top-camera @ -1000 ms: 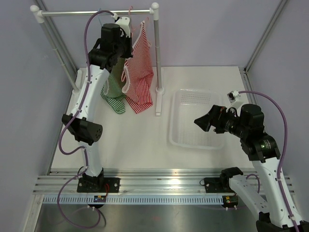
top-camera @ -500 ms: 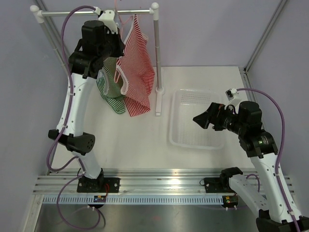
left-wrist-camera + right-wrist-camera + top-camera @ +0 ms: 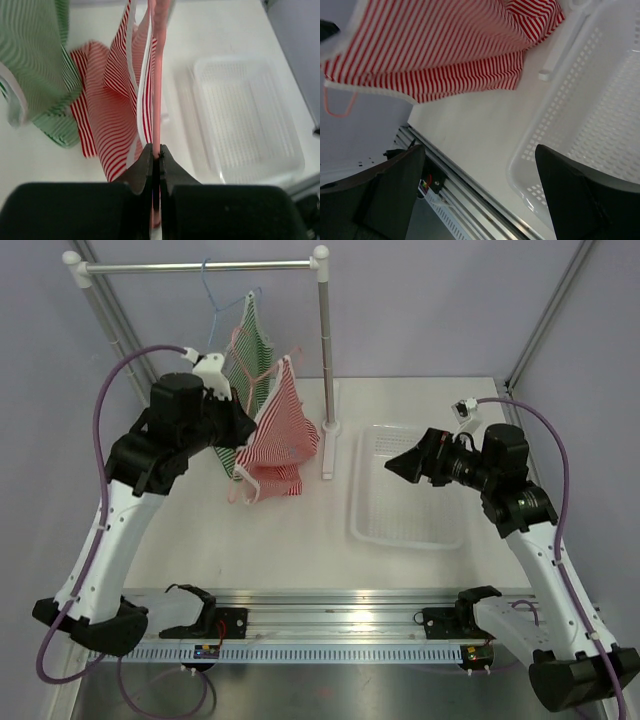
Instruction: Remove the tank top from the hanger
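The red-and-white striped tank top (image 3: pixel 282 432) hangs on a pink hanger (image 3: pixel 156 75) that is off the rail and held in the air above the table. My left gripper (image 3: pixel 243 426) is shut on that hanger, its jaws (image 3: pixel 156 152) pinching the thin pink bar with the top draped beyond them. The right wrist view shows the same red top (image 3: pixel 445 45) from the side. My right gripper (image 3: pixel 395 468) hovers open over the left side of the basket, to the right of the red top, with nothing between its fingers (image 3: pixel 480 192).
A green-and-white striped top (image 3: pixel 248 340) still hangs on a blue hanger (image 3: pixel 207 295) from the rail (image 3: pixel 200 267). The rack's right post (image 3: pixel 325 350) stands just behind the red top. A white perforated basket (image 3: pixel 410 525) sits on the table at the right.
My left arm has swung toward the near side, carrying the pink hanger and red top off the rail. The green top stays on the rail. My right gripper edged left.
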